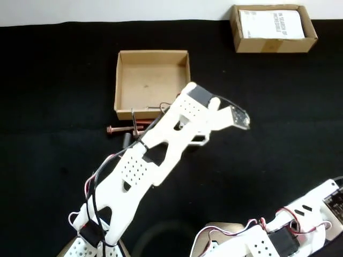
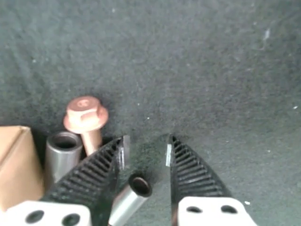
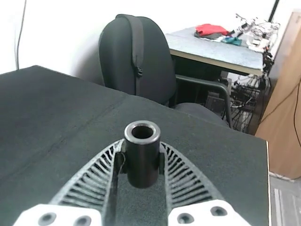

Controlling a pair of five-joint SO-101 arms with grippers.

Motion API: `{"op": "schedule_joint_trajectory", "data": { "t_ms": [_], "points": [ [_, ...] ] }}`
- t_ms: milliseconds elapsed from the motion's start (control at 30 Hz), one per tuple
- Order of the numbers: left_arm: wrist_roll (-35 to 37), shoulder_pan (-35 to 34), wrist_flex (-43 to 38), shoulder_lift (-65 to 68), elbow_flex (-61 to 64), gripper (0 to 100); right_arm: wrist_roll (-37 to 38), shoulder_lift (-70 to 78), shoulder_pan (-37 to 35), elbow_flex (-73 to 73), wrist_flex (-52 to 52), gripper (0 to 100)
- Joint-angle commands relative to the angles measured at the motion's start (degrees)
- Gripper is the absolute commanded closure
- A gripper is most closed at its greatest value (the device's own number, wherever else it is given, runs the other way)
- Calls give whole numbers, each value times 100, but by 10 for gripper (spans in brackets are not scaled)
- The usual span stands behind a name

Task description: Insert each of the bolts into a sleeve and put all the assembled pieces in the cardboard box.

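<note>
Nearest the lens: a dark sleeve (image 3: 141,165). I am pinching it between the fingers of my right gripper (image 3: 139,151), its open bore facing the wrist camera, and holding it clear of the black table (image 3: 56,103).

My left gripper (image 2: 146,148) is hanging low over the cloth with its fingers spread. A silver sleeve (image 2: 128,200) is lying on its side between them, close against one finger and gripped by neither. Just past the fingertips a copper bolt (image 2: 86,115) is lying with its flanged head toward the camera. A steel sleeve (image 2: 62,153) is resting beside it, next to a corner of the cardboard box (image 2: 13,162).

Seen from above, my left arm (image 1: 161,144) is reaching down in front of the box's near wall.
</note>
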Motion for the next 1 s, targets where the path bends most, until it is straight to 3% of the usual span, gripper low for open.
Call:
{"op": "schedule_joint_trajectory", "data": {
  "t_ms": [0,967],
  "points": [
    [-35,75,62,-497,-215,853,114,-75,-110,725,-163,991],
    [-211,-338,-123,-277,-1156,853,360,-75,-110,725,-145,991]
  ]
}}
